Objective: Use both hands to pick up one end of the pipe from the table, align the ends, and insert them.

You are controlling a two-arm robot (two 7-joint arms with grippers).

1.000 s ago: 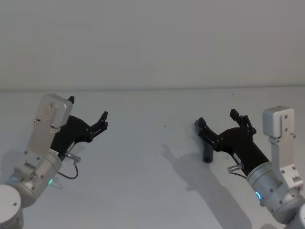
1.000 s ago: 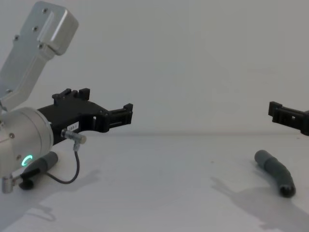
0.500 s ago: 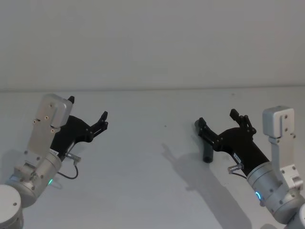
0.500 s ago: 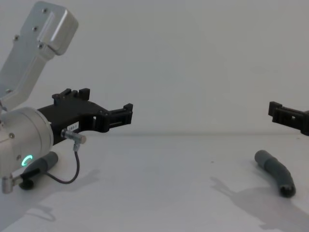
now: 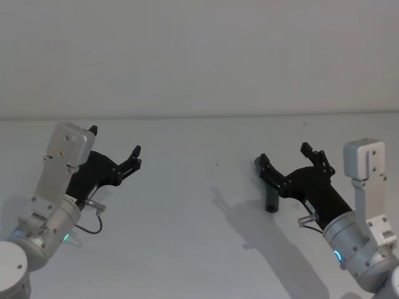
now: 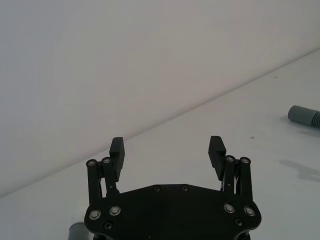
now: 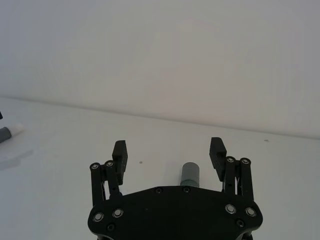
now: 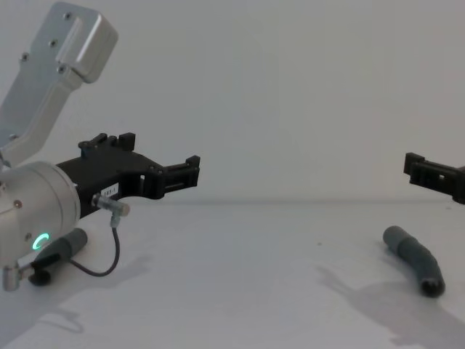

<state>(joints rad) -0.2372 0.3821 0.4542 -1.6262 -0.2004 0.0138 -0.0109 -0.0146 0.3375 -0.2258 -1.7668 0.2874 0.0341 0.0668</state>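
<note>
Two dark grey pipe pieces lie apart on the white table (image 5: 174, 255). One curved piece (image 8: 415, 259) lies at the right, its end (image 5: 271, 204) showing just below my right gripper (image 5: 284, 154), which hovers open over it; its smooth cuff (image 7: 190, 174) sits between and below the fingers. The other piece (image 8: 62, 247) lies at the left, under my left arm, and its grey tip (image 7: 17, 128) shows far off. My left gripper (image 5: 115, 142) hangs open above the table with nothing between its fingers (image 6: 117, 146).
A thin black cable (image 8: 109, 262) loops from my left wrist down near the left piece. The table's far edge meets a plain wall (image 5: 199, 62). Bare white surface lies between the two arms.
</note>
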